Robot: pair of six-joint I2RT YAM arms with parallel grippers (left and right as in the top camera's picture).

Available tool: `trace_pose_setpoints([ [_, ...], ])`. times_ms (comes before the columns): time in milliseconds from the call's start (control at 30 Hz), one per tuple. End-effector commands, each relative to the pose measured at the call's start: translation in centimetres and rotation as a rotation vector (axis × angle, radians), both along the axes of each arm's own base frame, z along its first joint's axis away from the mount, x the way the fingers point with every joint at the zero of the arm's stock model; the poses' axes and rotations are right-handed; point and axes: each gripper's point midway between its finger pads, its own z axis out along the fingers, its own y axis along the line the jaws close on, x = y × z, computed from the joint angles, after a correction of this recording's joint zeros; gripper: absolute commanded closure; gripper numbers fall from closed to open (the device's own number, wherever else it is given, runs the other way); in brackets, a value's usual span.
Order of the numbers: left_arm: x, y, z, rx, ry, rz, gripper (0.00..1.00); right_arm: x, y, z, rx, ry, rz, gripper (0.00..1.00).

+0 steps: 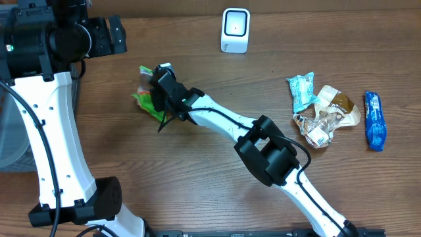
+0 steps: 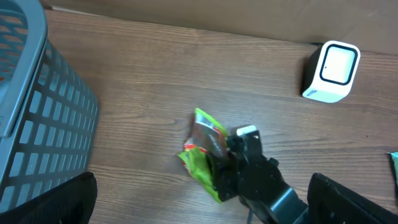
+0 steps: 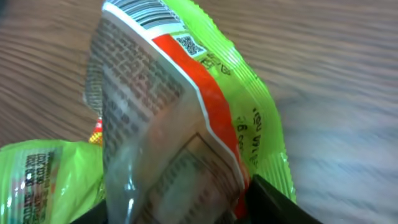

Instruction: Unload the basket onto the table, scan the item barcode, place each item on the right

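- Our right gripper (image 1: 156,93) is closing around the crumpled green packet (image 3: 205,112).
- Past the fingertips we see its barcode (image 3: 146,11) and QR code (image 3: 189,43); the print is unreadable.
- The white scanner (image 1: 235,29) stands well beyond.
- Our left gripper (image 1: 118,36) hangs spread, empty.

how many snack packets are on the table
4: a green packet at the right gripper, left of centre; a teal packet, crumpled brown wrapper and blue packet at the right. The wrapper may hide more.

My left arm stands tall, my left pincer (image 1: 113,36) spread wide. My right arm stretches far forward and leftward, my right pincer (image 1: 158,91) half open, closing on a green packet (image 3: 186,124).
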Motion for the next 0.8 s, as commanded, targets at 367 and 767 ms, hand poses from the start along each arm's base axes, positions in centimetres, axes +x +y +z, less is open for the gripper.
trace_pose_setpoints([
  [367,0.2,0.1,-0.2,-0.005,0.004,0.009,0.00,-1.8,-16.3,9.0,-0.350,0.174,0.003,0.12],
  [767,0.2,0.1,-0.2,-0.005,0.004,0.009,0.00,-3.7,-16.9,7.7,0.187,0.482,0.296,0.03],
])
